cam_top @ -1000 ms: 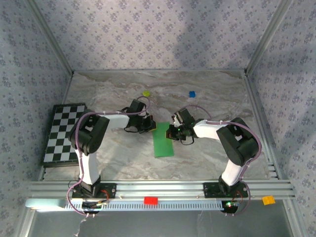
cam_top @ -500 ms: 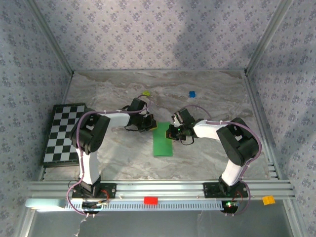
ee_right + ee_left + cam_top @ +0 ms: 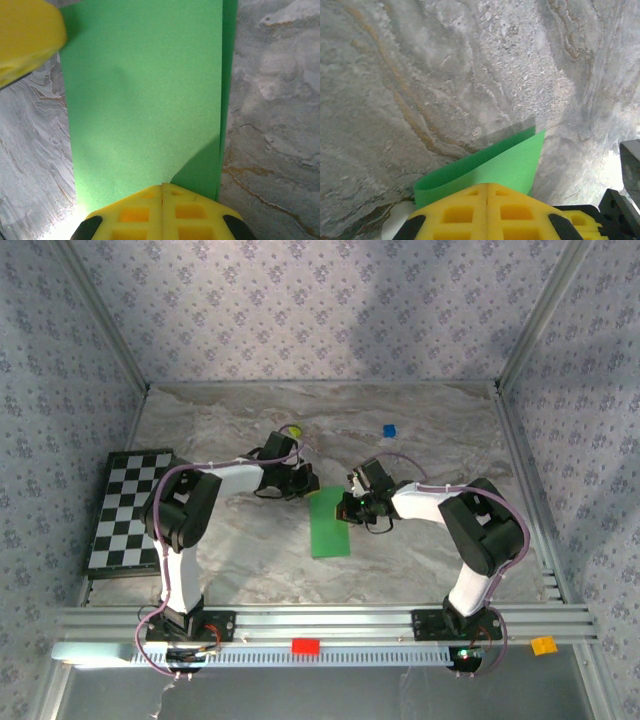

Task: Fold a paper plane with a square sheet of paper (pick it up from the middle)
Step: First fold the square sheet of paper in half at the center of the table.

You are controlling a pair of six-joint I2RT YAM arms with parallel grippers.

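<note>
Marble table (image 3: 420, 430): bright green paper (image 3: 330, 525), folded into a narrow rectangle, lies between closed left end effector (image 3: 305, 485) and closed right end effector (image 3: 345, 508).

From where I'm sitting, my right gripper (image 3: 162, 187) has its fingers pinched together, with the square sheet of paper (image 3: 145, 100), folded, running straight ahead of it. The left gripper (image 3: 27, 35) pokes in ahead-left at the corner.

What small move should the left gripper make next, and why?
Probably finish its stroke along the fold and lift off at the far end of the folded bright green paper sheet: the left gripper is shut over that raised, curling end with nothing pinched, while the shut right gripper rests on the sheet.
</note>
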